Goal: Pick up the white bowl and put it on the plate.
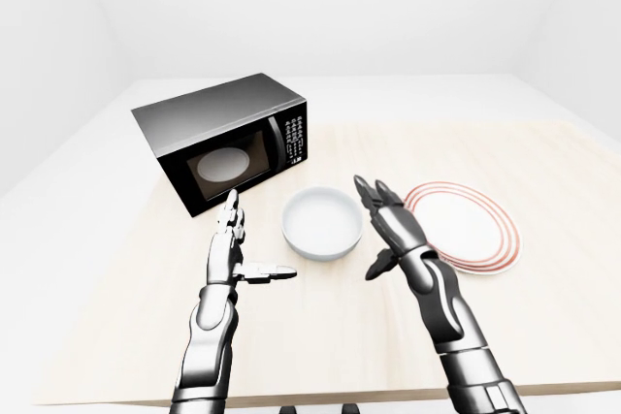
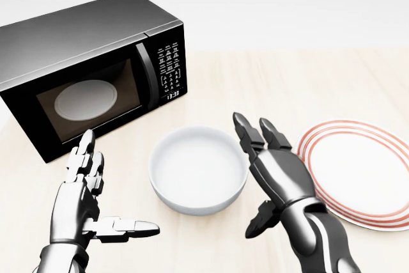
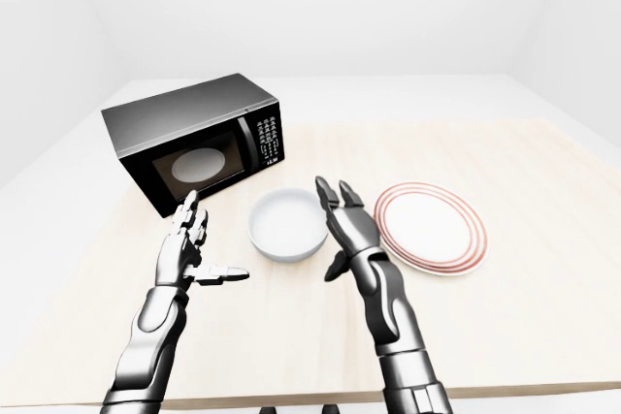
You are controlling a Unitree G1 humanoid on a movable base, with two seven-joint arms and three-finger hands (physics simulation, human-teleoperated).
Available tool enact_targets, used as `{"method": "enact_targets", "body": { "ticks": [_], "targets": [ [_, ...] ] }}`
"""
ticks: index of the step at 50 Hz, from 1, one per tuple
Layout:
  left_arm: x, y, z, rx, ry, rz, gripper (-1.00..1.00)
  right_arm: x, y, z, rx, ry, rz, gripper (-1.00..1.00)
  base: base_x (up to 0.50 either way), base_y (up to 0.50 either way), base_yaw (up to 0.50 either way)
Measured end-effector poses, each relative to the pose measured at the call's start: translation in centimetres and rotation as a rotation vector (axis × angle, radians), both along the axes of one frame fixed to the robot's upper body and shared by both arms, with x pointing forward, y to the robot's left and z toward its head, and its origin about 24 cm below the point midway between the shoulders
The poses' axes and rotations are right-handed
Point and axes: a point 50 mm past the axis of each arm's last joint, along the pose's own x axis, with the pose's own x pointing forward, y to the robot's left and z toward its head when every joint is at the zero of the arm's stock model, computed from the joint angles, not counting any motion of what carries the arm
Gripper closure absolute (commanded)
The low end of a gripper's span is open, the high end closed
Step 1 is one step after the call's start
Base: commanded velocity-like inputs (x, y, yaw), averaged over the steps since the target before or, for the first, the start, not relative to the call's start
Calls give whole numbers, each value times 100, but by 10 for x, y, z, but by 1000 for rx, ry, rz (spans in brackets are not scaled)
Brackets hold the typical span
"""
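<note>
The white bowl [image 2: 198, 169] stands empty on the wooden table, in the lower middle of the head view. The plate [image 2: 361, 172], white with red rings, lies to its right. My right hand [image 2: 259, 174] is open beside the bowl's right rim, between bowl and plate, fingers spread and palm turned down. My left hand [image 2: 96, 193] is open and empty to the left of the bowl, thumb pointing right, apart from it.
A black microwave [image 2: 83, 71] stands at the upper left of the head view, its door shut, with a white dish visible inside. The table's near edge [image 1: 320, 399] runs below my arms in the left-eye view.
</note>
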Motion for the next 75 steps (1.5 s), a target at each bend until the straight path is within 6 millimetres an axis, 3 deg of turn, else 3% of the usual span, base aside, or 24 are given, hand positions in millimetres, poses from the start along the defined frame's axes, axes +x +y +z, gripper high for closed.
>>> {"method": "enact_targets", "body": {
  "ticks": [31,75],
  "targets": [
    [0,0,0,0,0,0,-100,0,20,27,-234,35,133,-100,0,0,0],
    [0,0,0,0,0,0,-100,11,44,23,-351,241,271,-100,0,0,0]
  ]
}}
